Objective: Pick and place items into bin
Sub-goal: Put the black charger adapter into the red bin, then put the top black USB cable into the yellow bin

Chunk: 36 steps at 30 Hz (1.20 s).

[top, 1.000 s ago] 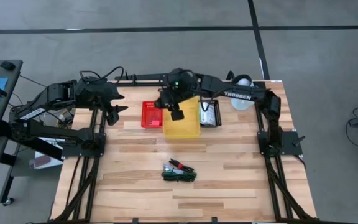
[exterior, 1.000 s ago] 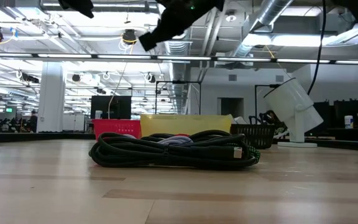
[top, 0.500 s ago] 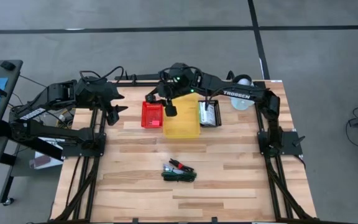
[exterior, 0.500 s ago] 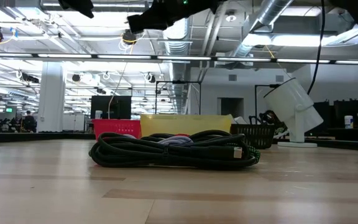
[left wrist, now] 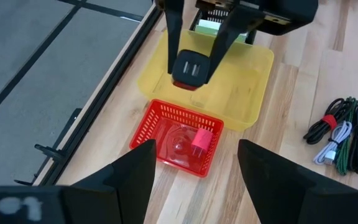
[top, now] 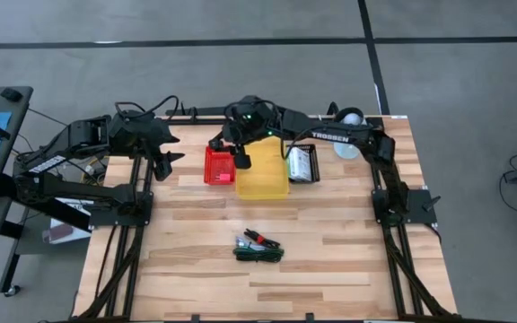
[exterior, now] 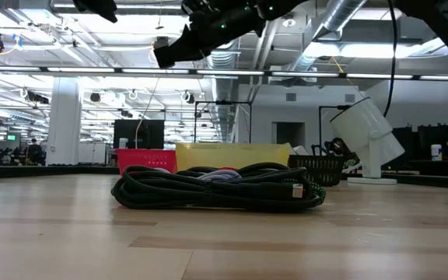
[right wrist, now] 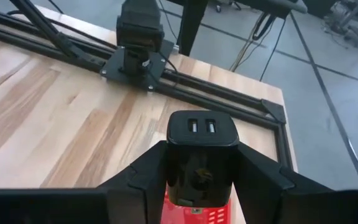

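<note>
Black charger (right wrist: 202, 149) in right end effector (top: 241, 159)

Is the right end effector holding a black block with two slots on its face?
Yes, the right end effector grips a black charger block between its fingers, with two slots showing on the block's face.

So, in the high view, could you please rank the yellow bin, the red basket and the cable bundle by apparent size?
1. Yellow bin, clearly largest.
2. Red basket and cable bundle cover similar areas, too close to rank.
</note>
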### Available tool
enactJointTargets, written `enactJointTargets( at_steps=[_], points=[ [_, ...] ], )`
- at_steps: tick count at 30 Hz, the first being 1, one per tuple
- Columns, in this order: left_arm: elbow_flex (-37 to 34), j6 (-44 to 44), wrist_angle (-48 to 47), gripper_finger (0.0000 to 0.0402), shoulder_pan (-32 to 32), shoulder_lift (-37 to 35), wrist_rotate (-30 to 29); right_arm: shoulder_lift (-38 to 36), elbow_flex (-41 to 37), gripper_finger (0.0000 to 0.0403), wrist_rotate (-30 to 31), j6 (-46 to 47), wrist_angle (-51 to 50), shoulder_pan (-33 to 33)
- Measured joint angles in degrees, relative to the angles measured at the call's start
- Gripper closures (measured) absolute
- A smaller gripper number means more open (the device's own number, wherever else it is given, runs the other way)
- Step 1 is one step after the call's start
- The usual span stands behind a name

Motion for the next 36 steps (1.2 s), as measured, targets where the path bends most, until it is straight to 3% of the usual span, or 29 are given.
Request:
enactJointTargets(
  at_steps=[12, 25, 32, 36],
  points=[
    [-0.02, 0.0, 0.0, 0.0182, 0.0, 0.0, 0.0, 0.0, 0.0, 0.0215, 0.0, -0.08, 2.71, -0.26],
    [-0.01, 0.0, 0.0, 0.0182, 0.0, -0.01, 0.0, 0.0, 0.0, 0.0221, 0.68, 0.31, 2.2, -0.33],
    [-0.02, 0.0, 0.0, 0.0182, 0.0, -0.02, 0.0, -0.66, 0.0, 0.0225, 4.47, 3.67, -6.97, 1.27],
    [-0.01, 0.0, 0.0, 0.0182, -0.02, -0.01, 0.0, -0.93, 0.0, 0.0225, 4.6, 8.0, -17.86, 3.02]
  ],
)
